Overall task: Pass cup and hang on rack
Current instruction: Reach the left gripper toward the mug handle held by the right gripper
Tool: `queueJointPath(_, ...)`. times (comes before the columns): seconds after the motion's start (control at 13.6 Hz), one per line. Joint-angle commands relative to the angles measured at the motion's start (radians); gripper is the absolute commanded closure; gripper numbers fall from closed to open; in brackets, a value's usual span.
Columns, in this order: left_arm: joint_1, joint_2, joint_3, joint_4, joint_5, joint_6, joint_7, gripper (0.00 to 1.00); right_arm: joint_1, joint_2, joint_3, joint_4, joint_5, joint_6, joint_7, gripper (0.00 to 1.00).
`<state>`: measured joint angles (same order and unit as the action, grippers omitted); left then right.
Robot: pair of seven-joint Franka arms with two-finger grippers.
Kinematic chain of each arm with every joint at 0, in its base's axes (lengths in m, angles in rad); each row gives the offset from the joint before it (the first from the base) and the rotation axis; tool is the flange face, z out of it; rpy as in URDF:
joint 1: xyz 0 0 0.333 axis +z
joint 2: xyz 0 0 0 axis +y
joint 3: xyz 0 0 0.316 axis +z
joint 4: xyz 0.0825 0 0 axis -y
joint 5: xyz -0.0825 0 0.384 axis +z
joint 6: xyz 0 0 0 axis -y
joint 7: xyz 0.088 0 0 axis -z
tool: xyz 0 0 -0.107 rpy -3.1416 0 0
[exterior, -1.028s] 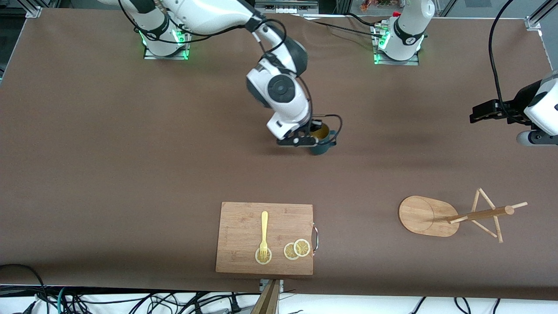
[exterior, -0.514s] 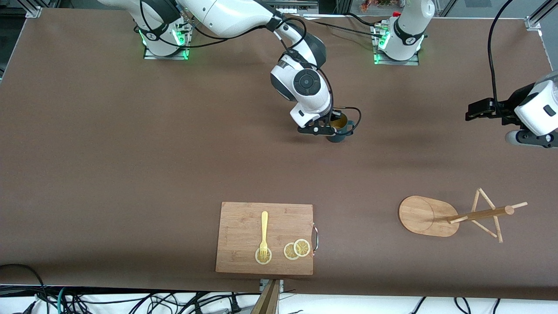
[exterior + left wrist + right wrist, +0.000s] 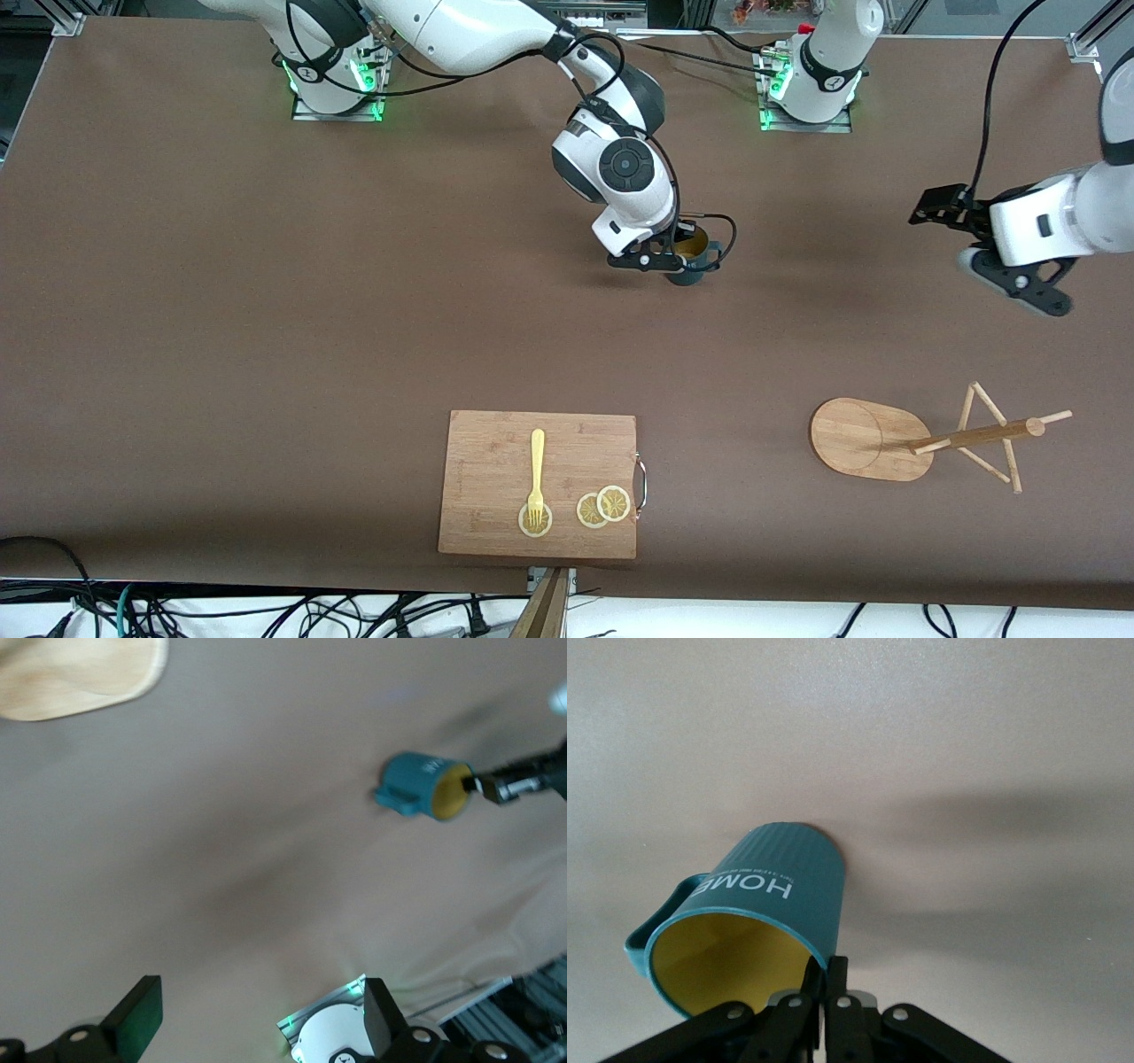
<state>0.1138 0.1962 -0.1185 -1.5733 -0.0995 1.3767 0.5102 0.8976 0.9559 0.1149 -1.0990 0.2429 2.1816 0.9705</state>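
The teal cup with a yellow inside is pinched at its rim by my right gripper over the middle of the table. In the right wrist view the cup reads "HOME" and my right gripper is shut on its wall, one finger inside. The left wrist view shows the cup held with its handle turned away from the right gripper. My left gripper is open and empty in the air over the left arm's end of the table. The wooden rack stands nearer the front camera there.
A wooden cutting board with a yellow fork and lemon slices lies near the table's front edge. The rack's oval base also shows in the left wrist view.
My right gripper carried the cup toward the left arm's end of the table, then nearly stopped. My left arm has swung inward toward the cup.
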Motion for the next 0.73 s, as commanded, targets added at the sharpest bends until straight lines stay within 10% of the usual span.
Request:
queueJointPath(0.0, -0.006, -0.041, 0.002, -0.115, -0.046, 0.042, 0.164, 0.00, 0.004, 0.014, 0.002, 0.042, 0.016, -0.009, 0.005, 0.85)
queueJointPath(0.66, -0.002, -0.057, 0.002, -0.401, -0.284, 0.289, 0.739, 0.00, -0.031, -0.069, 0.000, 0.042, 0.016, -0.078, -0.001, 0.60)
